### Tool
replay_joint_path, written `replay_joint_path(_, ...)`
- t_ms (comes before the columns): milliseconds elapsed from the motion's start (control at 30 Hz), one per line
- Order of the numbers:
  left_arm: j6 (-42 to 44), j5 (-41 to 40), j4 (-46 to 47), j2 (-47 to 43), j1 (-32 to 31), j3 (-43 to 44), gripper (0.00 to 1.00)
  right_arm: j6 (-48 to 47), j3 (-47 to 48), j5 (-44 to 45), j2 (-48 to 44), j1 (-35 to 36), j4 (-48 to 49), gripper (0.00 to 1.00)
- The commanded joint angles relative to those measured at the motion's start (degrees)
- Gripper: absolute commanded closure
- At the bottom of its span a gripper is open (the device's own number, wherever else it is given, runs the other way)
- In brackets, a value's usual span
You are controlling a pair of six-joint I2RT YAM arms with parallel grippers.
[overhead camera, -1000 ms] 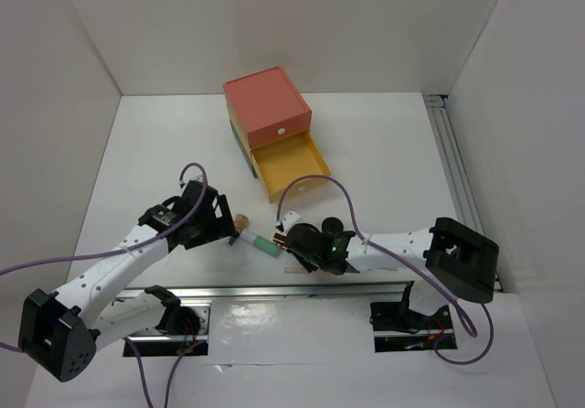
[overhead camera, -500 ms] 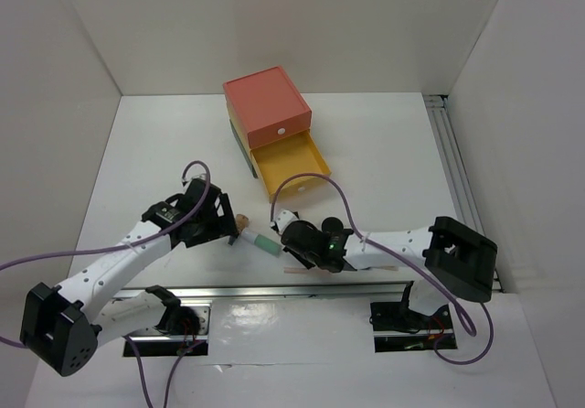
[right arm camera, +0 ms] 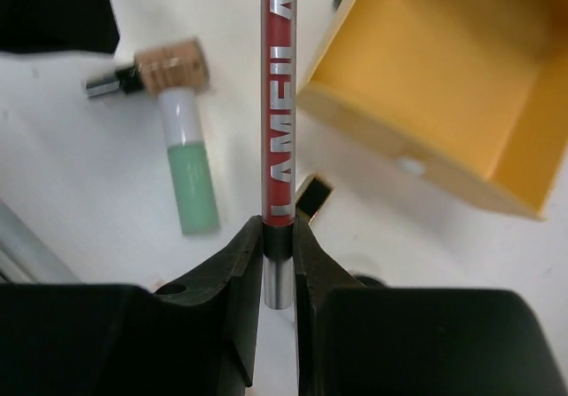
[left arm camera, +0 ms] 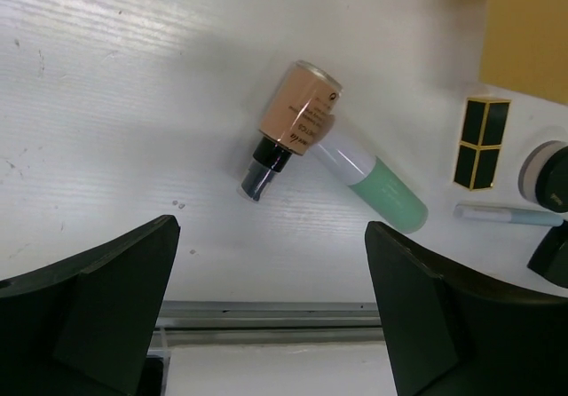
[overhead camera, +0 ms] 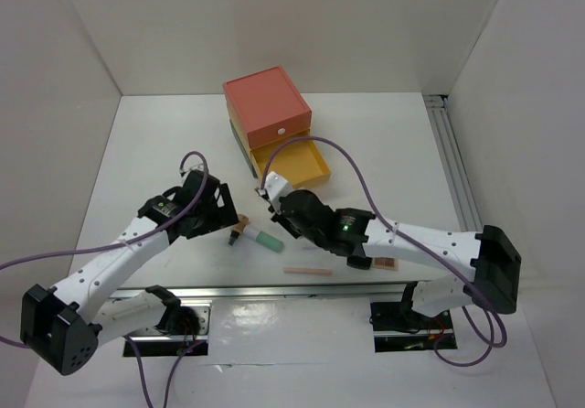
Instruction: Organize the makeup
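Red silver-lettered stick [right arm camera: 279,103], mint-green tube [left arm camera: 383,194]

A peach bottle [left arm camera: 297,112] touches the mint-green tube [left arm camera: 377,187], with a black lipstick [left arm camera: 477,143] lying to their right.

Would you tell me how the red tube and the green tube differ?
The red tube is clamped in the right gripper; the green tube lies free on the table. The red tube carries pale lettering; the green tube shows none and has a white end. The green tube touches a tan bottle; the red tube touches only the gripper. Both are slim cylinders.
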Motion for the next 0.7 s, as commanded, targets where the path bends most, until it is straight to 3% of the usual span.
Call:
replay_joint_path(0, 0.25, -2.18, -1.15, -1.71, -0.21, 3.23, 0.00, -6.60, 5.64, 3.73, -1.47, -2.38, 0.34, 0.91)
replay_joint_path(100, 0.78, -2.18, -1.15, -2.33, -0.21, 3.76, 0.00, -13.60, 8.20, 3.56, 0.02, -6.24, 2.52, 0.91)
replay_joint_path(333, 3.58, -1.48, -1.15, -2.85, -0.21, 3.76, 0.00, -34.16, 13.47, -15.13, 8.62, -17.22, 4.47, 0.91)
replay_joint_path(500, 4.21, 0.36, -0.62, -4.43, -0.21, 2.70, 0.00, -41.06, 17.67, -19.55, 13.99, -21.72, 2.91, 0.91)
replay_joint_path(567, 5.26, 1.06, 0.08, -5.05, -0.21, 2.18, 0.00, -42.29, 18.39, -22.17, 15.57, -24.01, 2.36, 0.86)
replay_joint_path(667, 6.13, 2.64, 1.40, -5.67, -0.74, 2.18, 0.00, -42.82, 19.70, -22.98, 18.21, -25.42, 2.36, 0.54)
